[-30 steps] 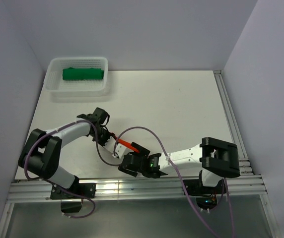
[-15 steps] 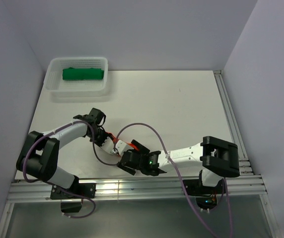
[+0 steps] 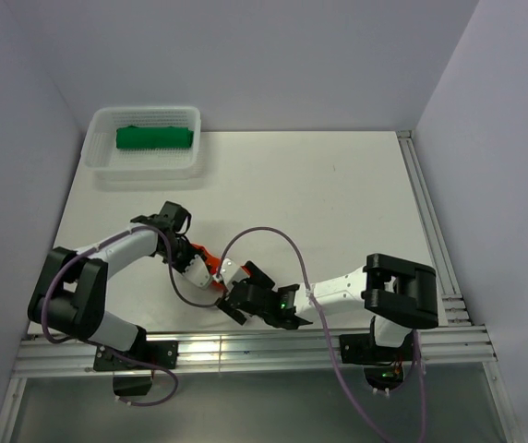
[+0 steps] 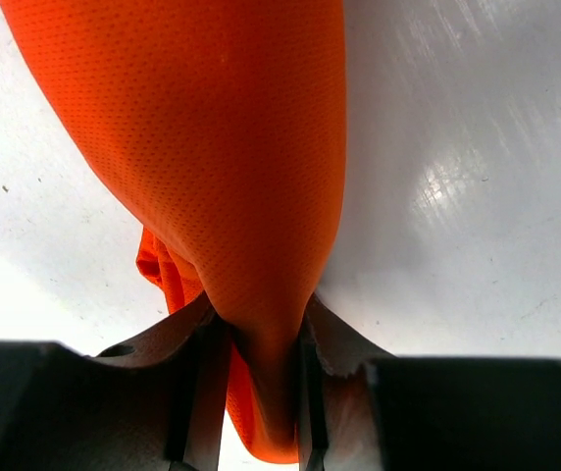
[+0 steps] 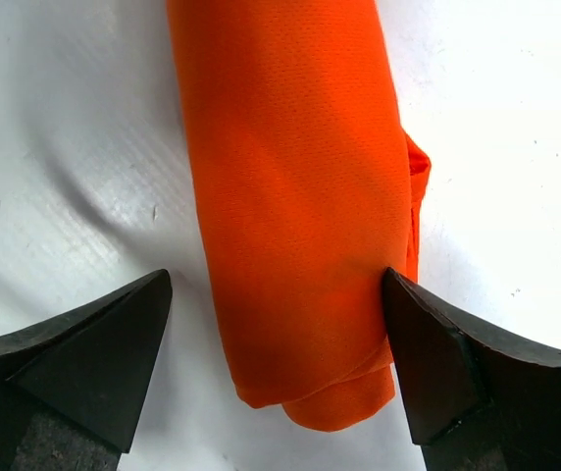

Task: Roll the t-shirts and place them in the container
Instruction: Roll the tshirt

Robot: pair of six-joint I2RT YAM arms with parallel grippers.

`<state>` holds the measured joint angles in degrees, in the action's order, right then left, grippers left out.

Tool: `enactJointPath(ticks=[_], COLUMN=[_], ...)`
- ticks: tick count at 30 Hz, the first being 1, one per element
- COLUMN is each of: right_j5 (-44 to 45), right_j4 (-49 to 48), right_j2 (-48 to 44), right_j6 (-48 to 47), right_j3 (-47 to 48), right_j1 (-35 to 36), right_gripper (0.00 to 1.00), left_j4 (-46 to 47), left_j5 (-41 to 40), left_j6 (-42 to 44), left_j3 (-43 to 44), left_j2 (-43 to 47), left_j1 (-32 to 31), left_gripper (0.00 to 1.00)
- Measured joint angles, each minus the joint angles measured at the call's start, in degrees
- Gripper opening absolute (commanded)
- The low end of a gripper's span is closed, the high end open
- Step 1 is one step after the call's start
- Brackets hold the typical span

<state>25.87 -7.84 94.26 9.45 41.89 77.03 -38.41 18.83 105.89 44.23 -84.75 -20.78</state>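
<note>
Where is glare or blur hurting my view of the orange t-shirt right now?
Left wrist: glare on the table beside the orange t-shirt, left tool dark. Right wrist: sharp, soft shadow beside the shirt. Top external: even light, arms hide most of it.

A robot lab test cell: plain pale partition walls (image 3: 292, 55) box in a white table (image 3: 338, 203) edged with slotted aluminium rails (image 3: 246, 351).

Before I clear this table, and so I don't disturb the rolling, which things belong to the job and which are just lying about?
Job: orange t-shirt, rolled, pinched by left end effector; right end effector, open astride it.
Lying about: white mesh basket; green t-shirt in it.
</note>
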Motion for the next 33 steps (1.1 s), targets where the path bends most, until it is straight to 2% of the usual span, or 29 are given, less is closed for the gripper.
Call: enactJointPath(ticks=[6, 9, 10, 11, 12, 15, 19, 20, 21, 25, 30, 33], right_j5=[1.97, 1.81, 1.38, 1.11, 0.76, 0.31, 0.24, 0.22, 0.17, -0.37, -1.25, -1.77], right_j4=[-5.57, -9.75, -11.26, -12.5, -13.68, -17.27, -21.53, -22.49, -23.37, -25.53, -25.68, -25.42], right_j2=[1.86, 2.73, 2.93, 3.1, 3.32, 3.61, 3.61, 3.61, 3.61, 3.58, 3.21, 3.04], right_j6=[0.55, 0.72, 0.83, 0.7, 1.01, 0.76, 0.66, 0.76, 0.96, 1.57, 2.34, 2.47], right_j3=[-0.9, -2.03, -2.62, -3.06, -3.63, -5.22, -7.15, -7.65, -8.13, -9.16, -9.44, -9.42], right_j1=[-0.52, -1.31, -1.79, -2.1, -2.47, -3.08, -3.58, -3.63, -3.69, -4.2, -4.72, -4.94], right_gripper=[0.93, 0.76, 0.59, 0.55, 0.54, 0.41, 0.34, 0.3, 0.28, 0.27, 0.27, 0.28], left_j4=[-2.91, -5.95, -6.8, -7.37, -7.67, -7.98, -8.85, -9.11, -9.25, -11.43, -13.4, -13.11], left_j5=[0.07, -0.33, -0.33, -0.35, -0.33, -0.22, -0.07, 0.0, 0.17, 0.96, 2.03, 2.86], left_j6=[0.76, 1.01, 0.92, 0.79, 0.79, 0.79, 0.76, 0.9, 0.98, 0.92, 1.07, 1.07], left_j3=[2.62, 5.53, 6.43, 7.06, 7.39, 7.58, 8.35, 8.52, 8.61, 8.81, 8.72, 8.59], left_j2=[-2.14, -4.46, -5.18, -5.68, -5.92, -6.12, -6.78, -6.91, -6.99, -7.3, -7.39, -7.41], left_j1=[0.81, 0.85, 0.87, 0.96, 1.09, 1.25, 1.25, 1.27, 1.36, 2.21, 3.37, 3.85], left_gripper=[0.32, 0.32, 0.33, 0.33, 0.33, 0.33, 0.34, 0.35, 0.37, 0.75, 0.77, 0.74])
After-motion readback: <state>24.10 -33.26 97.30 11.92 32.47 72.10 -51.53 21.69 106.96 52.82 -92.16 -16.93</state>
